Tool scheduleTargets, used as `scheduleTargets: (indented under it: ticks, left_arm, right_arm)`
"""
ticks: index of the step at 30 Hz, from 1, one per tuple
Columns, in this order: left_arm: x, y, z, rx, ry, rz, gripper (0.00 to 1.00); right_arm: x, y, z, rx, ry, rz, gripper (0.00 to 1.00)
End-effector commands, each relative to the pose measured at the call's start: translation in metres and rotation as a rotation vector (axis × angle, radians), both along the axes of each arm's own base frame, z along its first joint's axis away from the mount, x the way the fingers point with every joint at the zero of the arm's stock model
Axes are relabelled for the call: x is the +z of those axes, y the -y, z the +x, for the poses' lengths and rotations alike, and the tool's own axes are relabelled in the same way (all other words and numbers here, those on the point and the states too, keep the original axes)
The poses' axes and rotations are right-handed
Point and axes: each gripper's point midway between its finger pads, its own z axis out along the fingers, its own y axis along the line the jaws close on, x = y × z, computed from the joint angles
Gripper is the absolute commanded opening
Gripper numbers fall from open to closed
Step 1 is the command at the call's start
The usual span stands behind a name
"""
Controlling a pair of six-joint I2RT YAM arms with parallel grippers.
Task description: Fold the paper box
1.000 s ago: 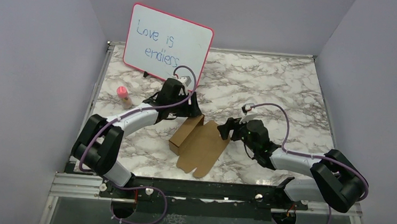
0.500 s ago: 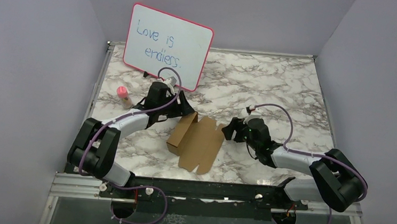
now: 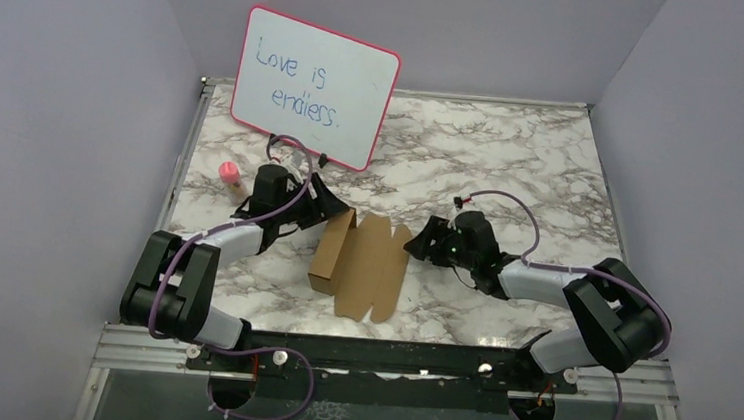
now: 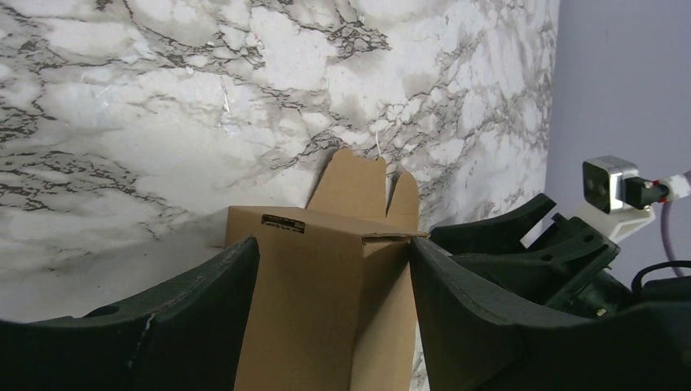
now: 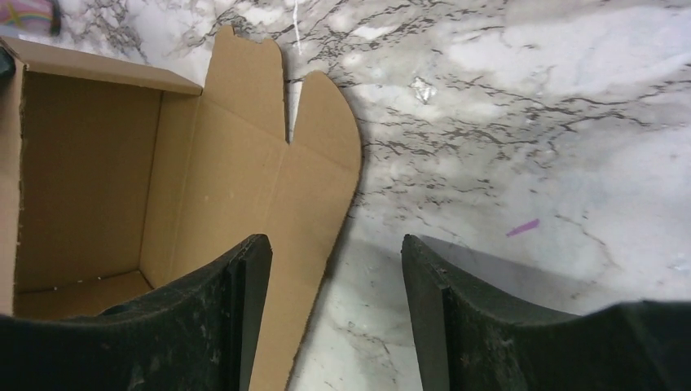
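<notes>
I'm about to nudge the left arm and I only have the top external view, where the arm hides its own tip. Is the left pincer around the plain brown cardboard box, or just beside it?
Observer: Around it. The left wrist view shows the left pincer straddling the upright part of the brown cardboard box, one finger on each side.
Operator: Squeezing it?
Observer: Cannot tell. The fingers lie close against its sides, with no gap visible.
Operator: And the other arm?
Observer: The right wrist view shows the right pincer open and holding nothing, one finger over the box's flat flap, the other over the white-and-grey marble table.
</notes>
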Motion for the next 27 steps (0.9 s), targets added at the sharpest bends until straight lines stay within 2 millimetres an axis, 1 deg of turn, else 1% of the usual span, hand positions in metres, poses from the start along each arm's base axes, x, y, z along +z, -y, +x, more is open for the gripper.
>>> scheduleTargets:
  ticks: [1, 3, 8, 13, 14, 17, 21, 24, 27]
  left_arm:
    - [-0.013, -0.012, -0.009, 0.045, -0.058, -0.035, 0.68]
    - [-0.014, -0.013, -0.010, 0.051, -0.063, -0.043, 0.68]
    - [-0.015, -0.014, -0.011, 0.068, -0.068, -0.066, 0.68]
    - [-0.012, -0.016, -0.011, 0.081, -0.061, -0.075, 0.67]
    - [-0.012, -0.016, -0.011, 0.082, -0.060, -0.075, 0.67]
    - [-0.011, -0.016, -0.011, 0.084, -0.058, -0.080, 0.68]
    - [-0.011, -0.017, -0.011, 0.093, -0.058, -0.090, 0.68]
    - [-0.009, -0.017, -0.010, 0.096, -0.054, -0.094, 0.68]
    - [-0.006, -0.020, -0.008, 0.112, -0.042, -0.092, 0.70]
  right_arm:
    - [-0.002, -0.017, -0.008, 0.043, -0.111, 0.062, 0.64]
    - [-0.005, -0.023, -0.010, 0.058, -0.141, 0.082, 0.63]
    - [-0.010, -0.039, -0.017, 0.118, -0.202, 0.146, 0.56]
    - [-0.001, -0.046, -0.016, 0.142, -0.194, 0.187, 0.48]
    - [0.001, -0.048, -0.016, 0.147, -0.188, 0.193, 0.46]
    - [0.011, -0.051, -0.014, 0.159, -0.169, 0.214, 0.37]
    - [0.029, -0.059, -0.011, 0.189, -0.127, 0.266, 0.30]
    - [0.044, -0.065, -0.008, 0.212, -0.093, 0.297, 0.27]
    - [0.057, -0.070, -0.002, 0.231, -0.057, 0.314, 0.26]
